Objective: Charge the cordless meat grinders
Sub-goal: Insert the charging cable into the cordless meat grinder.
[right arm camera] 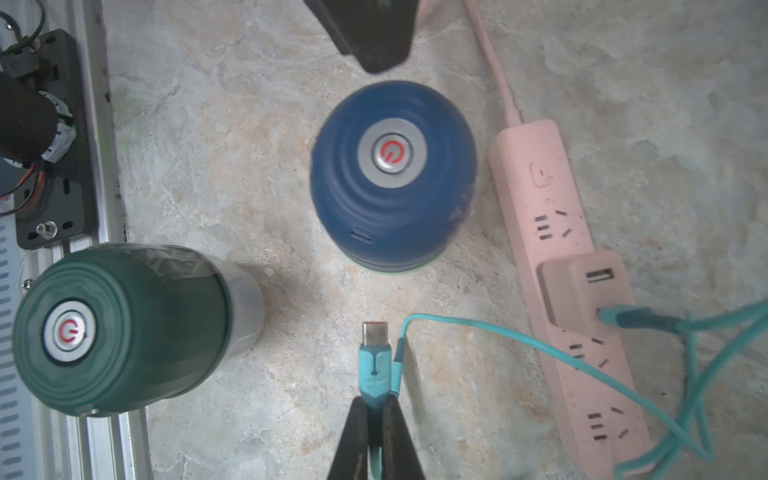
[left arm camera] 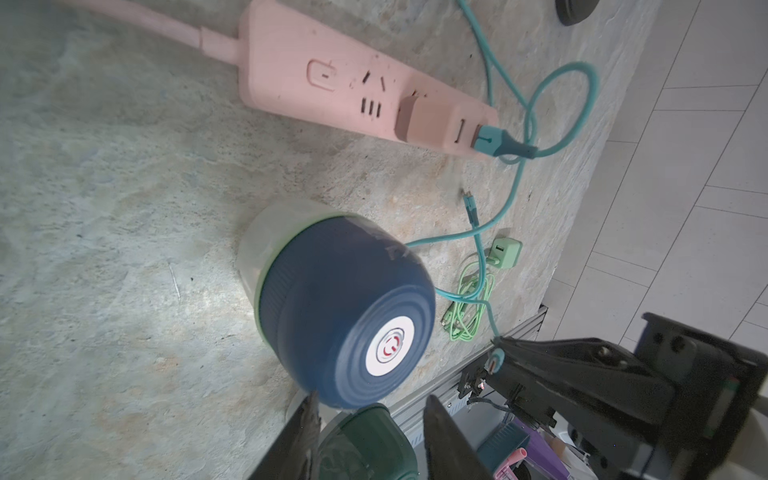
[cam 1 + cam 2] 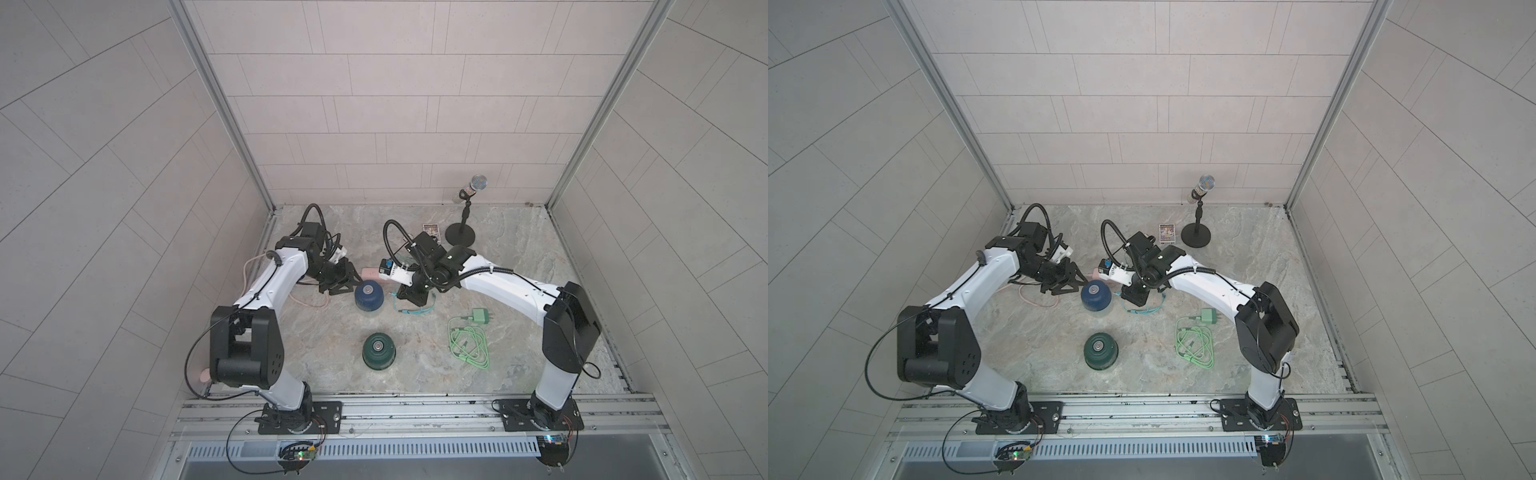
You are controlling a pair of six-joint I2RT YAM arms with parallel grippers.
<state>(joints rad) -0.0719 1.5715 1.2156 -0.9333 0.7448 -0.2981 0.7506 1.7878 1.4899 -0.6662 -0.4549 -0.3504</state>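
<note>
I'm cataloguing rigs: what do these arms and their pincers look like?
The left arm and right arm have white shells, black joints and looping black cables. The left pincer and right pincer are black and taper to wedges.

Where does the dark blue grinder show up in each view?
Top view: blue grinder mid-table, beyond the green grinder.
Top view: blue grinder, same spot.
Left wrist: blue grinder beside the pink power strip.
Right wrist: blue grinder facing the clamped teal plug.
Shared landmark: pink power strip, beside it everywhere.
</note>
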